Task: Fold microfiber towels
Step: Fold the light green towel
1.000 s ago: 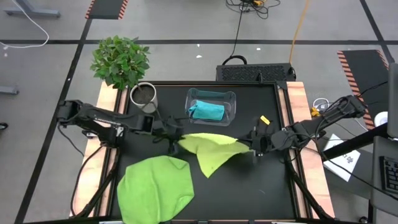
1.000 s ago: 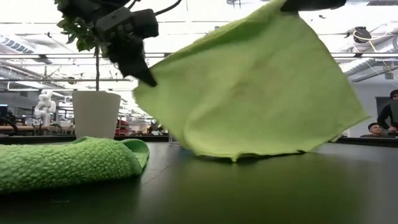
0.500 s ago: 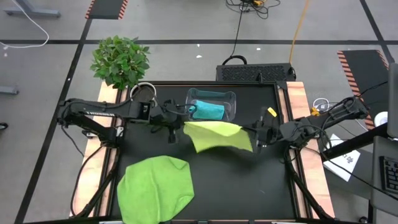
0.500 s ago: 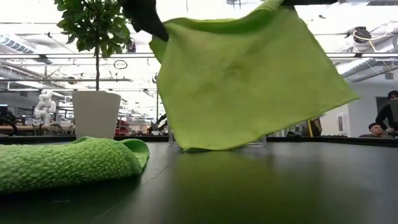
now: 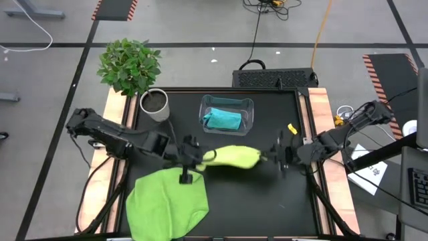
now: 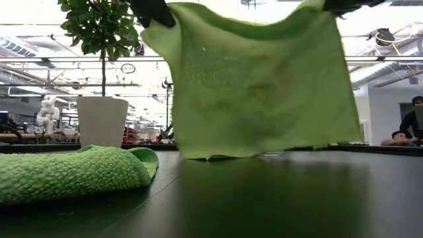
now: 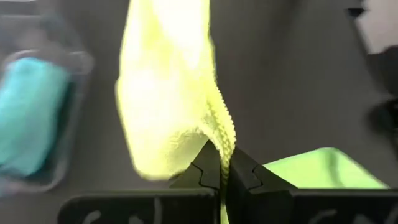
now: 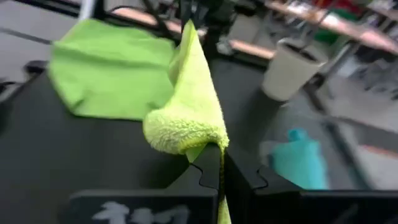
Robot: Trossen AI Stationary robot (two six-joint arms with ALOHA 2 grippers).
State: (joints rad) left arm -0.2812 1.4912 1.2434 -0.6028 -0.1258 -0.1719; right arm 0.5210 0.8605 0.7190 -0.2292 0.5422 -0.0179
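Black and bordered with pale wood, the surface (image 5: 267,201) carries a potted plant (image 5: 130,67) at its far left corner, a clear plastic bin (image 5: 227,112) holding the turquoise towel (image 5: 223,119), and the bright green towel (image 5: 167,204) spread loosely at the near left.

Between the two arms hangs the pale yellow-green towel (image 5: 235,157), lifted off the surface. The left gripper (image 5: 198,161) has its fingers (image 7: 208,171) clamped on one top corner, and the right gripper (image 5: 271,158) has its fingers (image 8: 208,165) clamped on the other. From table height the cloth drapes as a near-flat sheet, its top edge sagging between the two grips and its bottom hem just above the surface, apparently clear of it.

What the coming move turns on is this line: the towel's held edge runs left to right across the middle of the surface, with one gripper at each end and neither nearer than the other, the free hem hanging straight below. To lay it flat for a fold, I judge both arms would have to travel together, toward or away from the bin, with that edge stretched while the hem trails down first. The bright green towel lies near the left gripper, so drifting that way risks overlapping it.
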